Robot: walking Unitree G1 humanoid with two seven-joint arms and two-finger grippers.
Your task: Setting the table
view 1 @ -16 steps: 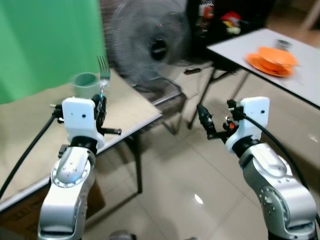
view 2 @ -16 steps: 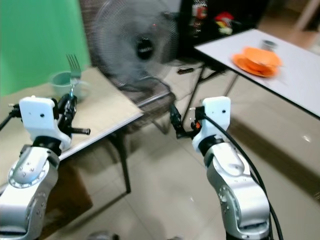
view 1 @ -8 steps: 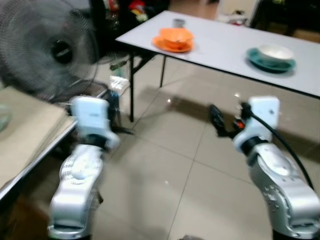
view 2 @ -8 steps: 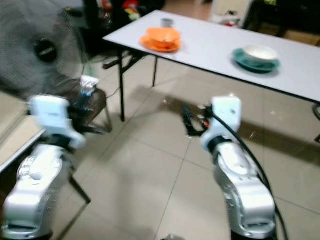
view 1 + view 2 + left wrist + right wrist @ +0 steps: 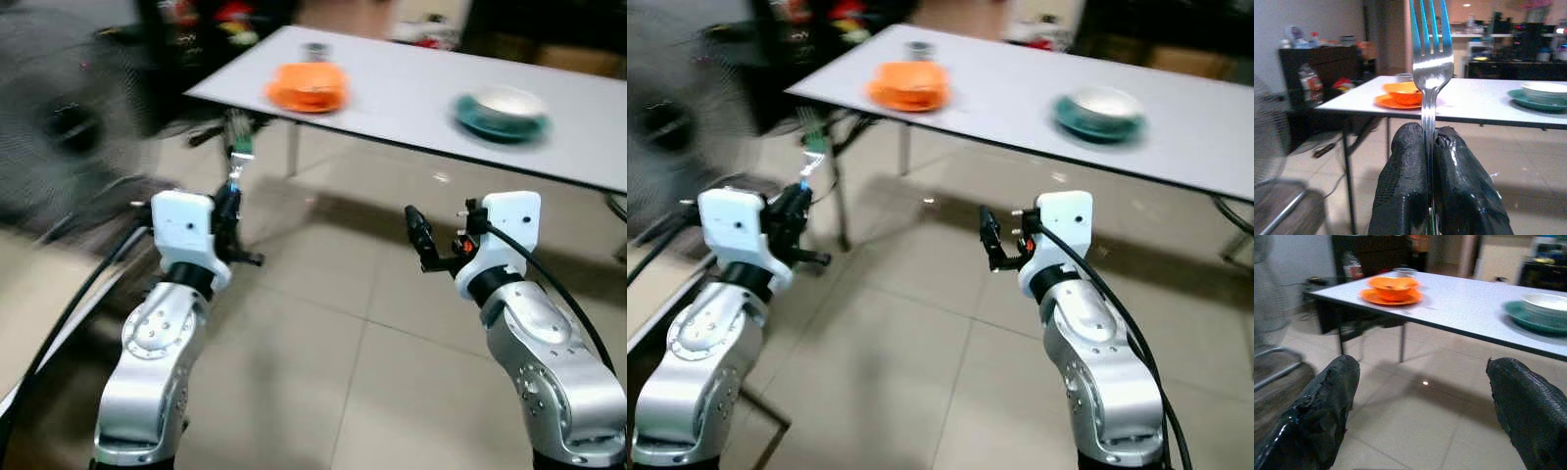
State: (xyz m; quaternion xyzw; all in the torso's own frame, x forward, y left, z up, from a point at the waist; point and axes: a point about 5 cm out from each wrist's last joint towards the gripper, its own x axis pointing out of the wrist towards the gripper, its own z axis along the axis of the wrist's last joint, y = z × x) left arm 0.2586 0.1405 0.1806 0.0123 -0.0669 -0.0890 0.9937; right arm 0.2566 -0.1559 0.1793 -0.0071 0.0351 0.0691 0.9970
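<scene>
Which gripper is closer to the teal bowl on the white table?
Right. The right gripper hovers open over the floor, well short of the teal bowl; the left gripper, holding the fork, sits nearer the orange bowl.

Polished metal fork gleams, clamped between the left gripper's matt black, rough-textured fingertips. The right gripper's pads look equally coarse and rubbery, spread wide. Beyond both jaws: a smooth white table, glossy orange bowl, shiny teal plate, and glossy floor tiles.
</scene>
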